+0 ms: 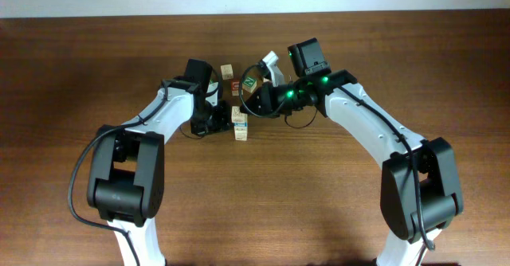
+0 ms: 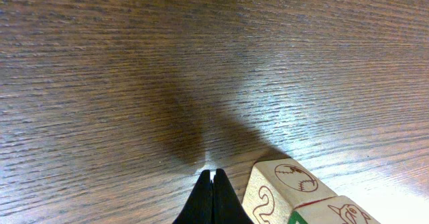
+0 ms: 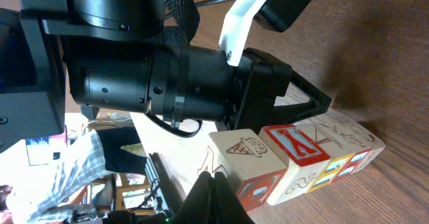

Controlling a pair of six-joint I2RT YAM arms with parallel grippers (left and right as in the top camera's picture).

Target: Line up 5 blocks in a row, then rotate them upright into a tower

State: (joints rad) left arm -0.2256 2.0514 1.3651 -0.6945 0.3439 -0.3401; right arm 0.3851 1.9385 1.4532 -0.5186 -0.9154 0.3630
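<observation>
Near the middle of the table (image 1: 255, 210), several pale blocks (image 1: 241, 131) stand stacked, one on top of another. The left gripper (image 2: 211, 196), fingers pressed together on nothing, points down at the wood just left of a pale block (image 2: 281, 184) printed with a brown ball and a squiggle. The right gripper (image 3: 214, 196), likewise clenched and empty, hangs beside an ice-cream cone cube (image 3: 242, 150), which touches a red-faced cube (image 3: 295, 143) whose letter is unclear. Farther off sits a green-lettered block (image 1: 249, 81), too small to read.
</observation>
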